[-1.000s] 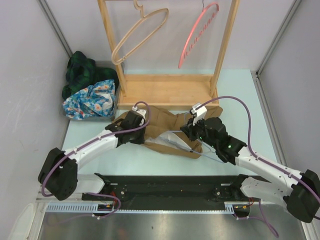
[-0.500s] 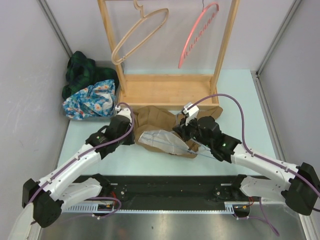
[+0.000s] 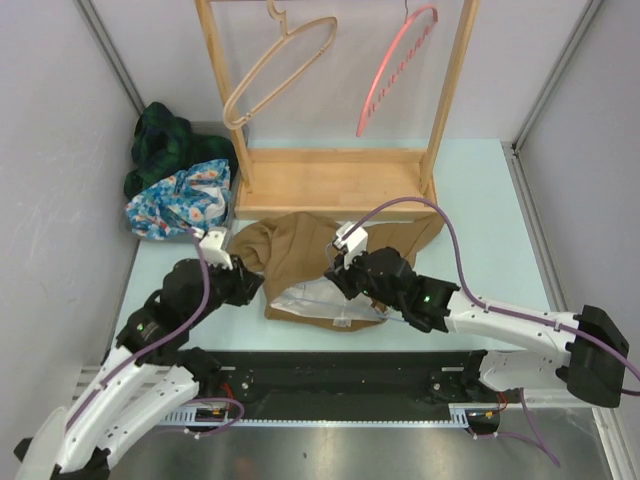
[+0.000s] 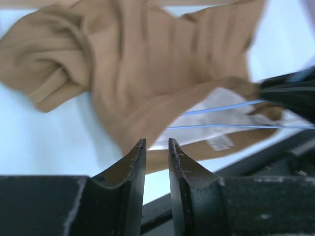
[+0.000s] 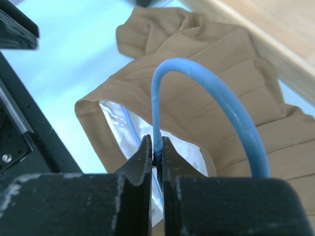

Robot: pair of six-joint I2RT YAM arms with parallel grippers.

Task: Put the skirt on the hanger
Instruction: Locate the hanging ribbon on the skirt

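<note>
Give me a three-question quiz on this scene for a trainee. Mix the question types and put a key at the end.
1. True or false: the right gripper is shut on the hook of the thin blue wire hanger.
2. The left gripper, near the brown pleated fabric skirt, holds: A the skirt; B the hanger; C nothing.
3. How many hangers hang on the wooden rack at the back?
Key: 1 true. 2 C. 3 two: one beige wooden hanger and one red hanger.
</note>
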